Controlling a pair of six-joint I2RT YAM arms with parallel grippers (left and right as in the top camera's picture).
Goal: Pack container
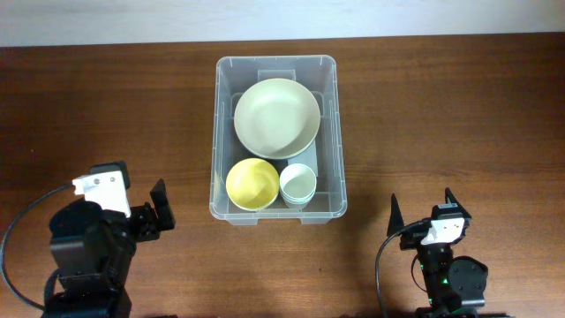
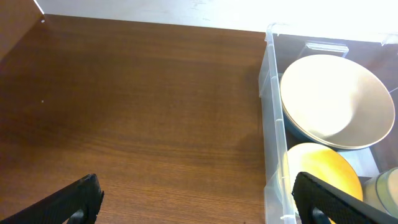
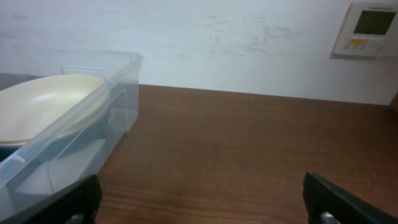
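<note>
Left fingers [image 1: 159,196] and right fingers [image 1: 395,215] were spread wide, empty, low over the surface [image 1: 441,106]. Container [image 1: 275,60] sat mid-surface between them, farther back, holding pale bowl [image 1: 276,117], yellow bowl [image 1: 252,184], white cup [image 1: 298,184].

One container [image 1: 275,64]; two bowls [image 1: 276,117] [image 1: 252,184]; one cup [image 1: 297,184]; two claws [image 1: 152,212] [image 1: 422,201].

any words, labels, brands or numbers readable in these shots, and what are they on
No text reads clearly in any view.
Wall control panel: small print along its top edge and marks below its screen, too blurred to read.
Container: no lettering visible on it.
</note>
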